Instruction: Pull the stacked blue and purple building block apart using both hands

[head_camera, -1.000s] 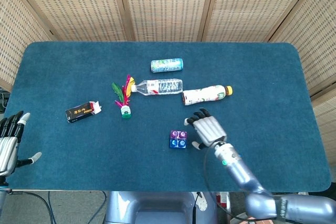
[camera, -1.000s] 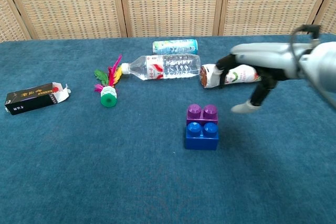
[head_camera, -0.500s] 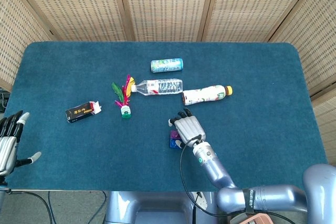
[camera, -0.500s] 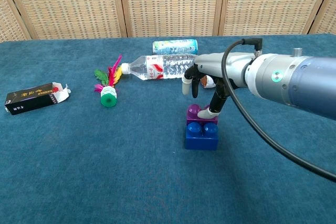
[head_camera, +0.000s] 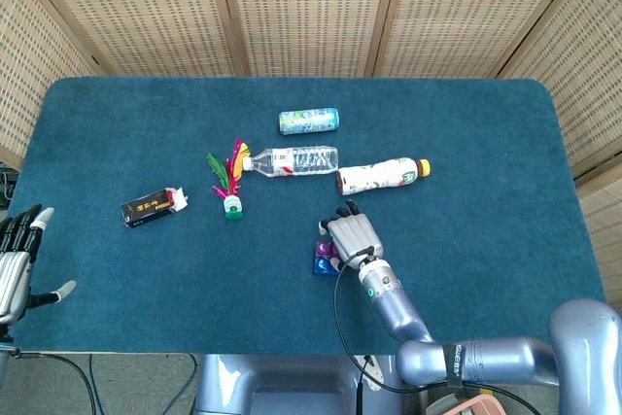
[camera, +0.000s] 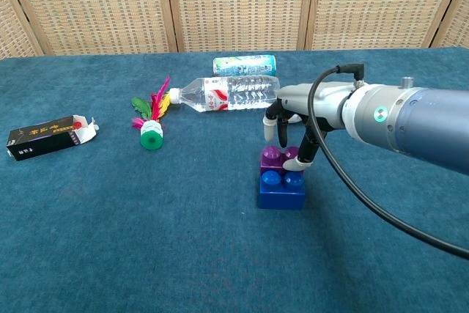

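The stacked block stands upright on the blue cloth, its purple brick [camera: 274, 160] behind the blue brick [camera: 281, 190]; in the head view the block [head_camera: 324, 261] shows just left of my right hand [head_camera: 352, 237]. My right hand [camera: 299, 111] hangs over the block from the right with its fingers [camera: 269, 127] pointing down above the purple brick. Its thumb tip touches the purple brick's right stud, and nothing is gripped. My left hand [head_camera: 16, 261] rests at the table's left edge with its fingers spread, holding nothing, far from the block.
Behind the block lie a clear water bottle [camera: 227, 93], a green can [camera: 244, 64] and a white bottle with a yellow cap [head_camera: 381, 175]. A feather shuttlecock [camera: 150, 128] and a black carton [camera: 47, 137] lie to the left.
My right hand has swung left from beside the block to just above it and has come lower, with its thumb now on the purple brick. The left hand and the block have not moved.
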Robot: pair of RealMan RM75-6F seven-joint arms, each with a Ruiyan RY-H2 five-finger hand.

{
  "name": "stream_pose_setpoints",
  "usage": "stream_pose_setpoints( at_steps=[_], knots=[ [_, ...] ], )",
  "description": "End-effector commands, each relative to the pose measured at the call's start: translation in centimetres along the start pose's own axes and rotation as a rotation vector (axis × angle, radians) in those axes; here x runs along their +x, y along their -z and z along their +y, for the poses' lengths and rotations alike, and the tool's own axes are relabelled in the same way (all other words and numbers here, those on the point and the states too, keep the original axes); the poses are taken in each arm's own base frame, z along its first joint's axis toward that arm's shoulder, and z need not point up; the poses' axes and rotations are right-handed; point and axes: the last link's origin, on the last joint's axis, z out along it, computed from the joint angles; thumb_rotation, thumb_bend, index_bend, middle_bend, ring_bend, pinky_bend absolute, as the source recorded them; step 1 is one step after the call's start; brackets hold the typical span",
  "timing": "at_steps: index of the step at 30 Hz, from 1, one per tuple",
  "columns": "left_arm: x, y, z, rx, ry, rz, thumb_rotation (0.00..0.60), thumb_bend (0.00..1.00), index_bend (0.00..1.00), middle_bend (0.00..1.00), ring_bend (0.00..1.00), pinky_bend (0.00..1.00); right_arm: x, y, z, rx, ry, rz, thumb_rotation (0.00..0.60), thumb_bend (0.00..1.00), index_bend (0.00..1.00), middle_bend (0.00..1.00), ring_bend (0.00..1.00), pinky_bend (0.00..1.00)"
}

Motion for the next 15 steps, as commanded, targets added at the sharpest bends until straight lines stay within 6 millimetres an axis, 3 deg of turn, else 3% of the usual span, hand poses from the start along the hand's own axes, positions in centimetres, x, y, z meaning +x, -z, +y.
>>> stream_pose_setpoints(
  at_steps=[1, 9, 15],
  knots=[
    [0.0, -0.1, 0.0, 0.002, 0.0, -0.001, 0.6, 0.05, 0.0, 0.0, 0.0, 0.0, -0.2, -0.2, 0.1, -0.002, -0.006, -0.007, 0.6, 0.29, 0.4, 0.46, 0.18, 0.04],
    [-0.3, -0.3, 0.0, 0.004, -0.003, -0.013, 0.6, 0.05, 0.0, 0.0, 0.0, 0.0, -0.1, -0.4, 0.5, -0.007, 0.019, -0.015, 0.6, 0.36, 0.57, 0.64, 0.27, 0.05],
    [-0.3, -0.4, 0.0, 0.007, -0.005, -0.015, 0.6, 0.05, 0.0, 0.0, 0.0, 0.0, 0.9, -0.3, 0.4, 0.018, -0.03, 0.044, 0.6, 0.39, 0.59, 0.66, 0.27, 0.06]
  ],
)
